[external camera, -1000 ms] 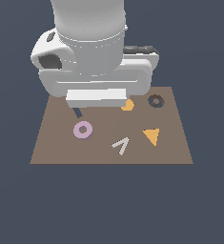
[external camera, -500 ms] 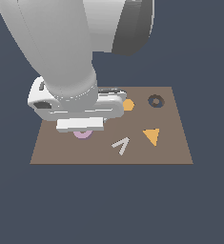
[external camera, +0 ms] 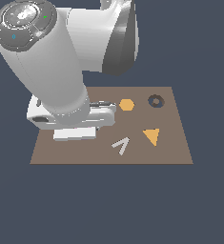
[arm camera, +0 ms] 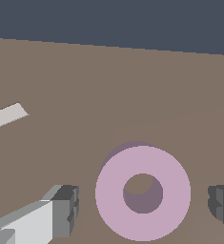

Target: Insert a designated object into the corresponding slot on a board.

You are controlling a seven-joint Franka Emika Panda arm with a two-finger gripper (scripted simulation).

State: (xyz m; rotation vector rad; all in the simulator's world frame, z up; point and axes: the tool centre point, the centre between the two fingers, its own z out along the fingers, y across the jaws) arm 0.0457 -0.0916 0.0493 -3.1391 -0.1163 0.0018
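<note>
Pale pink-lilac ring (arm camera: 143,193) on flat brown board (external camera: 173,152), darker mauve shade inside its hole. Dark grey-black ring-shaped slot (external camera: 155,101) near the board's far edge. Orange hexagon (external camera: 127,105) and orange triangle (external camera: 152,136), both plain and unpatterned. Off-white V shape (external camera: 121,145), pale grey-white in the wrist view too. White arm (external camera: 51,71) with darker grey shading at the elbow joint and a grey end cap bearing tiny red, green and blue dots. Gripper (arm camera: 142,209) fingers (arm camera: 61,212) dark grey with ridged pads, light grey-white toward the body. Background uniform slate blue-grey
</note>
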